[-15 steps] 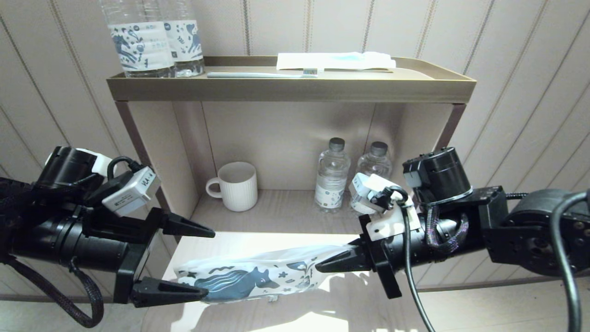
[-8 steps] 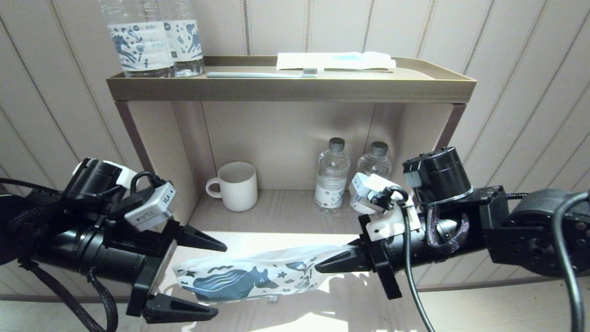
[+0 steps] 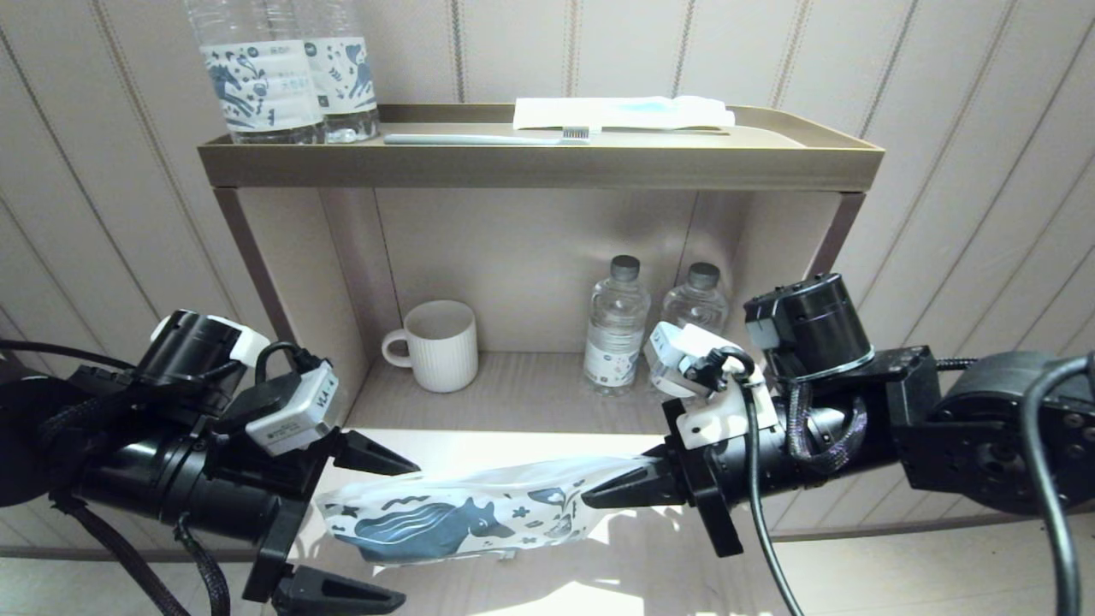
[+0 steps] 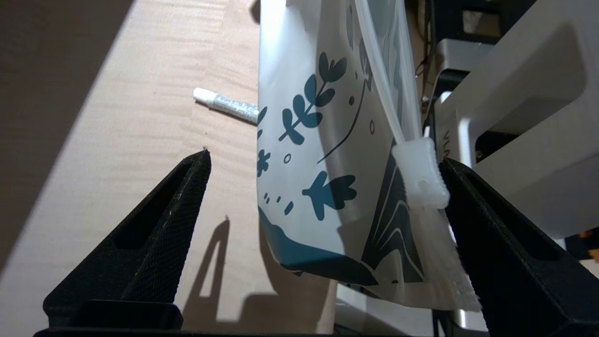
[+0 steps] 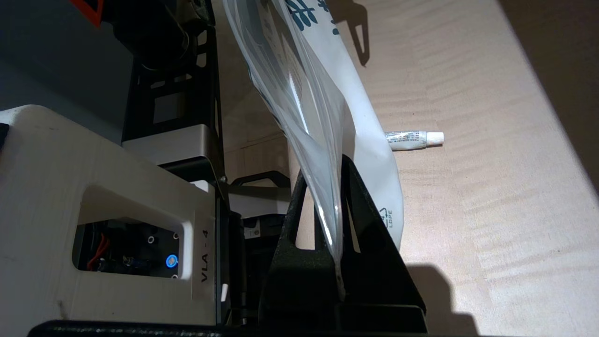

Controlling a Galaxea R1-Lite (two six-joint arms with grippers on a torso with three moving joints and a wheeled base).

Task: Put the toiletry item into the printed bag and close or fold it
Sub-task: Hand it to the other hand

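Note:
The printed bag (image 3: 462, 522), white with a blue horse, hangs level above the wooden surface. My right gripper (image 3: 599, 494) is shut on its right end, and in the right wrist view the gripper (image 5: 324, 171) pinches the plastic of the bag (image 5: 327, 93). My left gripper (image 3: 409, 532) is open, its fingers straddling the bag's left end without closing on it. In the left wrist view that gripper (image 4: 325, 157) has the bag (image 4: 323, 140) between its fingers, with the white zip slider (image 4: 421, 173) beside one of them. A small toothpaste tube (image 4: 227, 105) (image 5: 414, 139) lies on the surface under the bag.
A shelf unit (image 3: 539, 167) stands behind. Its lower shelf holds a white mug (image 3: 440, 345) and two small water bottles (image 3: 618, 321). On top are two labelled bottles (image 3: 257, 77), a toothbrush (image 3: 488, 139) and a white packet (image 3: 620, 111).
My left arm has moved right and lower, so its open fingers now straddle the bag's left end. The right gripper and the bag have barely moved.

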